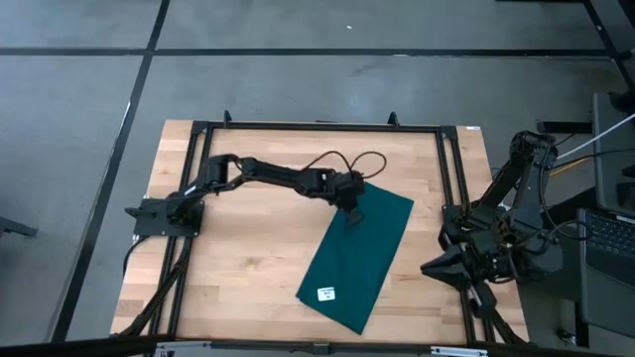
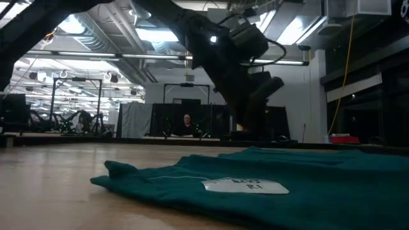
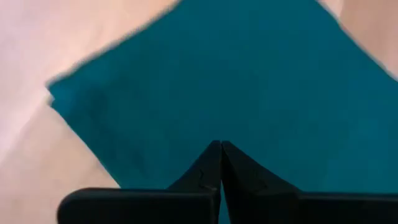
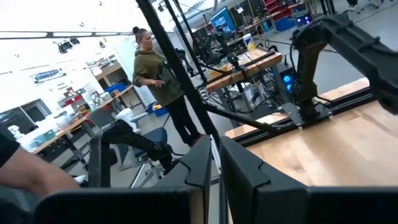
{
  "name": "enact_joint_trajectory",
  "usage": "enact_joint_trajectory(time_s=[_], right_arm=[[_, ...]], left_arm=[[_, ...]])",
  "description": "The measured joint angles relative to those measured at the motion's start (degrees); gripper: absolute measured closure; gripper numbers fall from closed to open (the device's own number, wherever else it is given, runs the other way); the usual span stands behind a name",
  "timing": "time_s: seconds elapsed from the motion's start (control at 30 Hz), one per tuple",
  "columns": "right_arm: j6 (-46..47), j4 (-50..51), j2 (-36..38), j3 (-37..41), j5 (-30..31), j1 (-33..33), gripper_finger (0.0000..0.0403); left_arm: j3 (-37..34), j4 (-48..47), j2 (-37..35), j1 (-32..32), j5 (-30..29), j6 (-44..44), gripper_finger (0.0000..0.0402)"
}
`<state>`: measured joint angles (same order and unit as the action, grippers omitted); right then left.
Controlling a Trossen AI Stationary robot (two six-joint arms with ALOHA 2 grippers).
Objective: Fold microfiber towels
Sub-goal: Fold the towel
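Note:
The dark teal towel (image 1: pixel 362 258) lies flat on the wooden table as a long folded rectangle. It runs slantwise from the far right toward the near middle. Its white tag (image 1: pixel 325 294) faces up near the near end and also shows in the low view (image 2: pixel 246 186). My left gripper (image 1: pixel 353 216) is shut and points down over the towel's far left edge; the left wrist view shows its closed tips (image 3: pixel 221 144) over the cloth (image 3: pixel 249 81). My right gripper (image 1: pixel 432 267) waits shut above the table's right side. My left gripper points down from above with its shut fingertips (image 3: pixel 211 155) over the towel's top layer, close to its far left corner (image 3: pixel 56 93). I cannot tell whether the tips touch the cloth. The towel lies flat on the table.
A black frame (image 1: pixel 317 127) runs along the table's edges. Cable loops (image 1: pixel 349 159) lie on the far side behind the left arm. Bare wood (image 1: pixel 248 258) lies left of the towel. A person (image 4: pixel 155 62) stands in the room beyond the table.

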<state>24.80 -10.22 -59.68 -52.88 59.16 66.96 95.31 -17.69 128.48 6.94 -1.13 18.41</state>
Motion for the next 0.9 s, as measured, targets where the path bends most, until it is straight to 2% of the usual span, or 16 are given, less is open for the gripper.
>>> enact_joint_trajectory(time_s=[0.33, 0.6, 0.73, 0.9], right_arm=[[-0.4, -1.9, 0.0, 0.0, 0.0, 0.1, 0.0364], [-1.7, -4.2, 0.0, 0.0, 0.0, 1.4, 0.0364], [-1.7, -4.1, -0.7, 0.0, 0.0, 1.4, 0.0364], [-1.3, -3.9, -2.2, 0.0, 0.3, 1.4, 0.0365]], left_arm=[[0.3, -3.8, 3.2, 0.1, -0.4, 1.9, 0.0400], [-2.4, -15.0, 0.3, 0.0, -7.2, 1.6, 0.0399], [-11.0, -15.0, -5.5, 1.5, -11.6, 3.5, 0.0399], [-29.8, -8.8, -19.0, 3.8, -13.9, 6.5, 0.0400]])
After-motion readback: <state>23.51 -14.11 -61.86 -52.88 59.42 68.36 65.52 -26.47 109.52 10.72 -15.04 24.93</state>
